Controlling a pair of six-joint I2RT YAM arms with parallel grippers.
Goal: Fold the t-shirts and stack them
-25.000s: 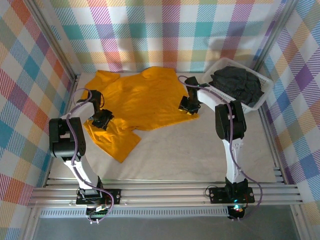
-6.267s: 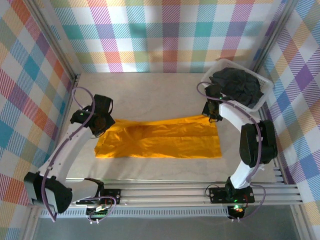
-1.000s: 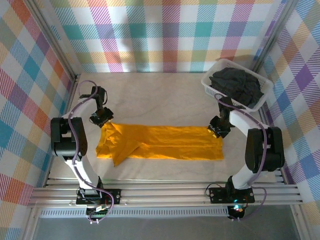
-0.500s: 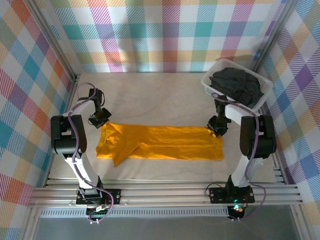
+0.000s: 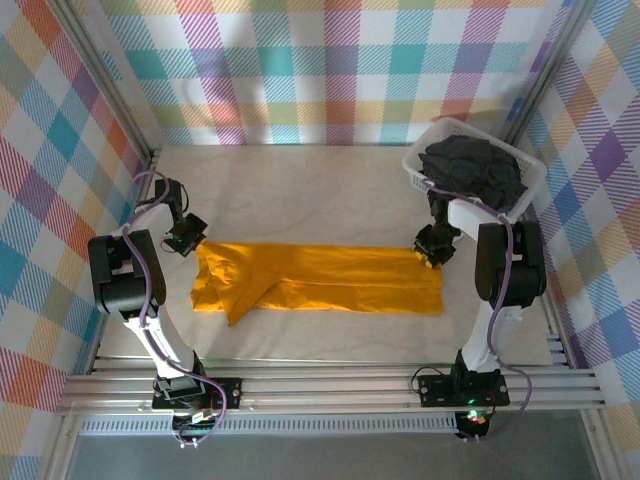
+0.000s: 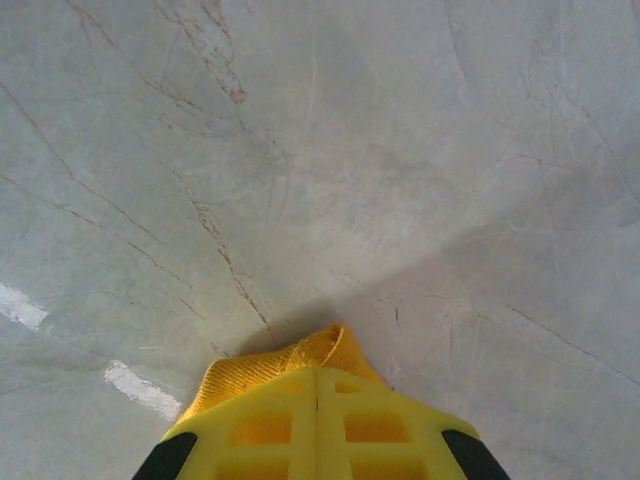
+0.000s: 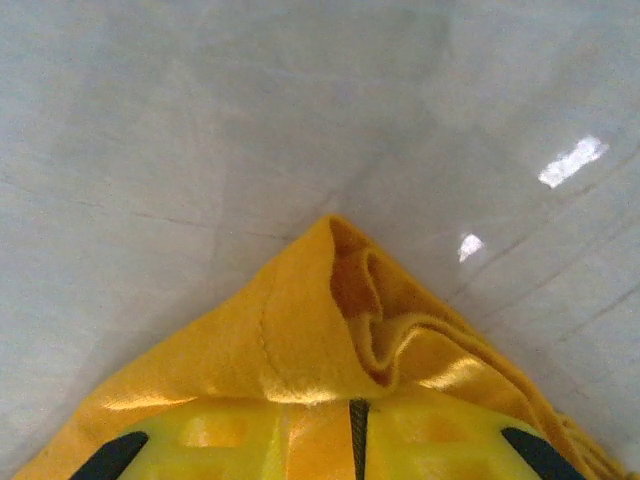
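The bright orange-yellow t-shirt [image 5: 330,280] lies as a long folded strip across the table, with a loose fold near its left end. My left gripper [image 5: 190,238] is shut on the strip's far left corner; in the left wrist view a small tip of orange cloth [image 6: 322,352] pokes out past the closed yellow fingers [image 6: 380,420]. My right gripper [image 5: 430,252] is slightly open at the far right corner, where bunched orange cloth [image 7: 330,320] covers its fingertips. The dark charcoal t-shirt [image 5: 478,170] sits crumpled in the basket at the back right.
The white lattice basket [image 5: 421,141] stands in the back right corner against the plaid walls. Bare pale marble-look table [image 5: 320,195] stretches behind the strip, and more lies in front of it up to the aluminium rail [image 5: 330,375].
My left gripper has closed on the strip's left corner and drawn it leftward. The right gripper has shifted to the right and toward the front, still at its corner, and the strip looks pulled straighter.
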